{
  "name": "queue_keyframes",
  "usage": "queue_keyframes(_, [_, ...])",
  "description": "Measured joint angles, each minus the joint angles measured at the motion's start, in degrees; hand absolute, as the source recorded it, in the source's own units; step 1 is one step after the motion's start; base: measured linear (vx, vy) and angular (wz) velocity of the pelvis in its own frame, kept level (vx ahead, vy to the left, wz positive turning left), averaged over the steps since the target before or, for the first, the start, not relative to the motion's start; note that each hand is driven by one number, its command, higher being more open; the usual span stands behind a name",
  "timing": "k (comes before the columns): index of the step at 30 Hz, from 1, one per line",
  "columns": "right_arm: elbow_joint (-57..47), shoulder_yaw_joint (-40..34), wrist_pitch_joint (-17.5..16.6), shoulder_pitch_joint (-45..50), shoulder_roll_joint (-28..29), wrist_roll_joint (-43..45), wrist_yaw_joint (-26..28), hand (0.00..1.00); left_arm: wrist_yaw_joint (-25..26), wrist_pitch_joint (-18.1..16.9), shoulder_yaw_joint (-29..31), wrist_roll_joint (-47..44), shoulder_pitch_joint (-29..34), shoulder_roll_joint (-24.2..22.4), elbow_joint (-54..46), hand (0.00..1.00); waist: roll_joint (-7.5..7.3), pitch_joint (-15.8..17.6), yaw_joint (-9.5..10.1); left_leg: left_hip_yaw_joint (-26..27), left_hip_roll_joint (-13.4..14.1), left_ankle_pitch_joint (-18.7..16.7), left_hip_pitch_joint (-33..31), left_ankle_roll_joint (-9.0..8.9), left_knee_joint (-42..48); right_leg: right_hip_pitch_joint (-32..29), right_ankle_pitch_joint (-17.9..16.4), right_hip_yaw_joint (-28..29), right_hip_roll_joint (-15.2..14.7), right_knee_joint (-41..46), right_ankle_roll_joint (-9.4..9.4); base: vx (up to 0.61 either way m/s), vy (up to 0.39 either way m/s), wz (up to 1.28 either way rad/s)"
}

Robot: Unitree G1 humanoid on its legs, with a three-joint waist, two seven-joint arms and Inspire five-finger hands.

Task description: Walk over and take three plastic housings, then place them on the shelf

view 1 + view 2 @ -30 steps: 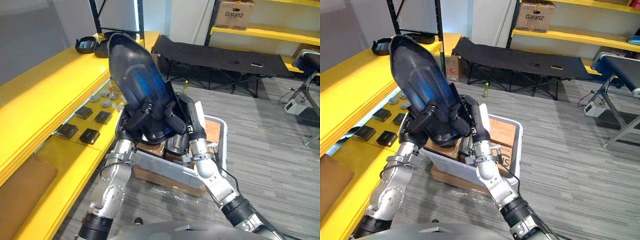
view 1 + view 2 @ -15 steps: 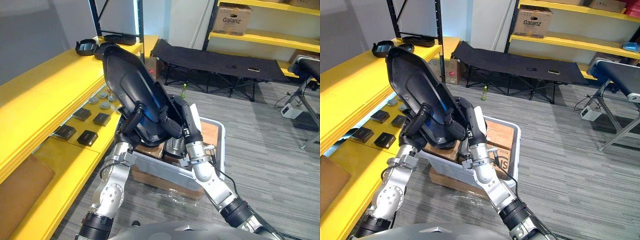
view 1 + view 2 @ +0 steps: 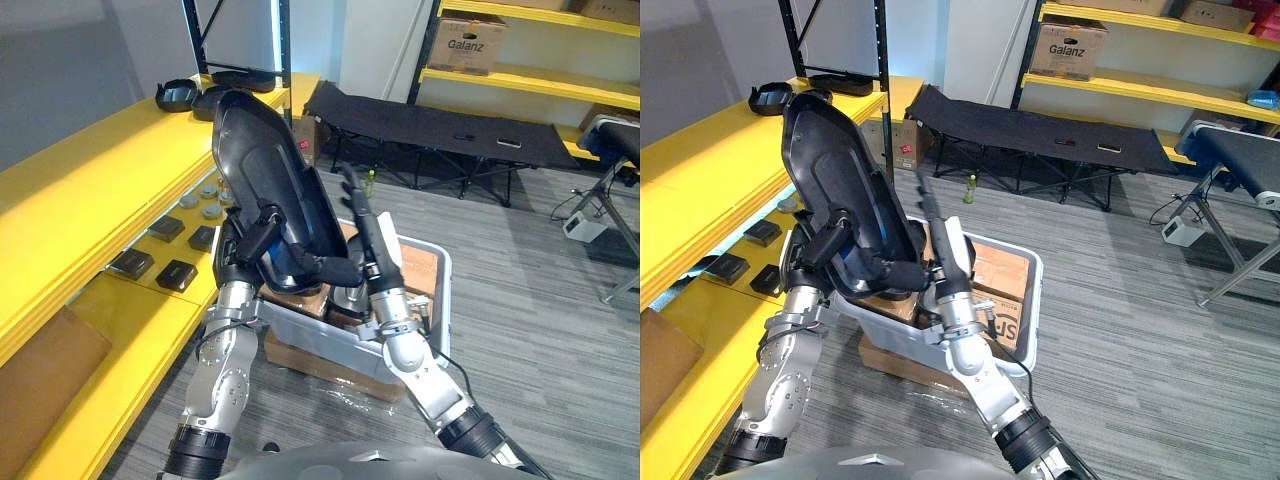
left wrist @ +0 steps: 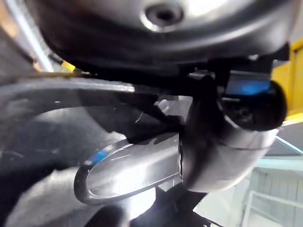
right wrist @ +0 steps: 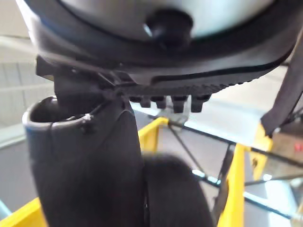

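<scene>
Over the grey bin point(image 3: 441, 296), clamps curled left fingers point(image 3: 262, 214) round the lower rim of a black plastic housing point(image 3: 262, 160); opens right hand, fingers point(image 3: 354, 203) straight and clear of its edge at three o'clock. Holds the shell tilted, nose toward eleven o'clock, left hand point(image 3: 240, 252) at its base, cardboard boxes point(image 3: 424, 262) in the bin at six o'clock. Looks mid-carry: housing lifted, not yet placed. Calls next for a swing toward nine o'clock onto the yellow shelf point(image 3: 90, 190), probably near the dark moulded parts point(image 3: 178, 95) at eleven o'clock, minding the black upright point(image 3: 284, 45).
</scene>
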Motion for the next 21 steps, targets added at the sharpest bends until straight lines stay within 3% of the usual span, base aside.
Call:
queue_keyframes(5, [-3.27,-7.78,-0.03,3.52,0.12,9.96,8.41,1.0,3.13,-2.14,2.88,12.66,0.41,-0.4,-0.07,0.0,0.03,0.36,-0.2,1.1,0.85,-0.34,-0.52,-0.37,0.01,-0.96,0.17,1.34,0.75,-0.02,-0.02,0.01,-0.013,-0.12])
queue_keyframes(9, [-3.39,-26.1,-0.06,7.31,0.49,24.09,13.69,1.0,7.48,-5.0,14.07,16.56,2.63,-0.48,-0.09,0.0,0.27,0.96,-0.58,2.24,1.16,-0.64,-0.52,-0.66,0.03,-1.66,0.23,2.64,1.03,-0.04,-0.03,0.04,-0.007,-0.13])
queue_keyframes(12, [-3.34,-33.31,-0.15,10.21,0.64,30.3,13.9,1.0,8.98,-6.29,20.41,16.13,3.81,-0.46,-0.88,0.0,0.27,1.74,-1.48,2.6,1.37,-0.76,-0.51,-0.77,0.08,-1.83,0.28,2.86,1.21,-0.04,-0.13,0.03,-0.012,-0.07])
queue_keyframes(21, [-1.42,-31.26,0.5,16.36,6.24,31.09,18.69,1.0,3.48,-8.67,16.11,13.24,8.92,-2.89,-6.91,0.0,0.73,2.1,-2.88,4.85,1.89,-1.74,-0.03,-1.21,0.11,-2.84,0.34,5.32,1.57,-0.18,-0.34,0.01,-0.008,-0.14])
